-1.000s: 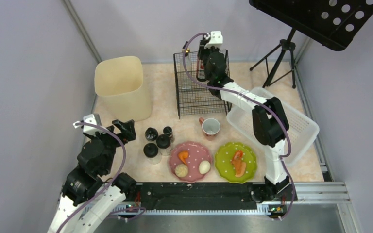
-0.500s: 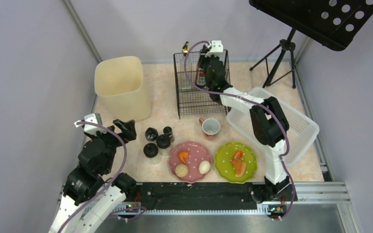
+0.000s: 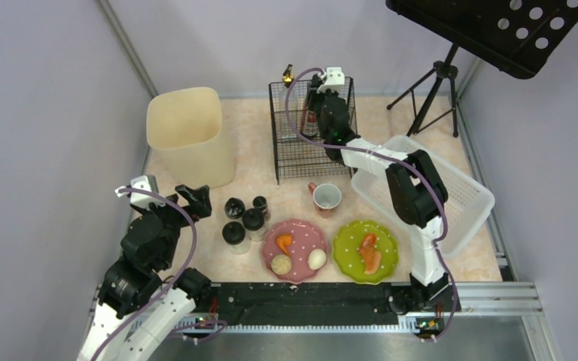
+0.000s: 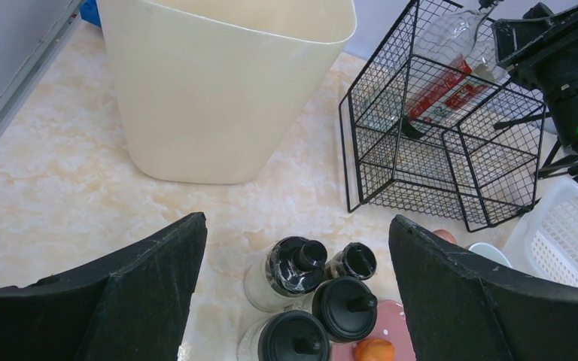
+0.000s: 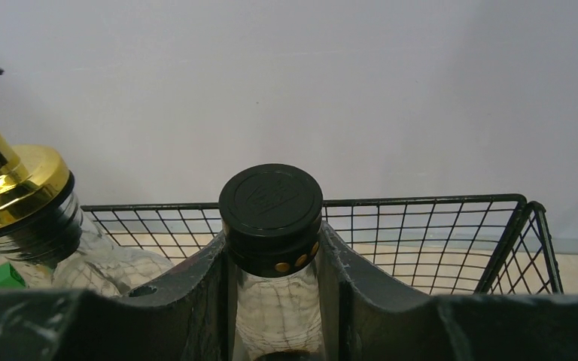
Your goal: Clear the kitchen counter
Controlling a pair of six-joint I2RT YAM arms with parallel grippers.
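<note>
We see the right gripper closed on the neck of a glass bottle, fingers pressed to either side just under its black cap. The bottle stands upright inside the wire basket at the far edge of the kitchen counter. Beside it, on the left in the wrist view, is a second bottle with a gold cap, tilted, also in the basket (label partly red, too blurred to read).

The left gripper is spread wide and holds nothing. It hangs over the left side of the counter, about midway back, just left of the dark-capped jars.

The counter itself fills the floor of the booth, beige-pink marble look, and carries the rest:
- cream bin at the far left corner, upright.
- four dark-capped jars bunched together toward the front left, just right of the left gripper.
- pink dotted plate at the front edge, with an orange piece and two pale round bits on it.
- green plate just beside it on the right, with orange-red pieces.
- mug behind the plates, upright, white inside, just in front of the wire basket.
- white plastic basket along the right edge, partly behind the right arm.

A black music stand stands at the far right corner.
</note>
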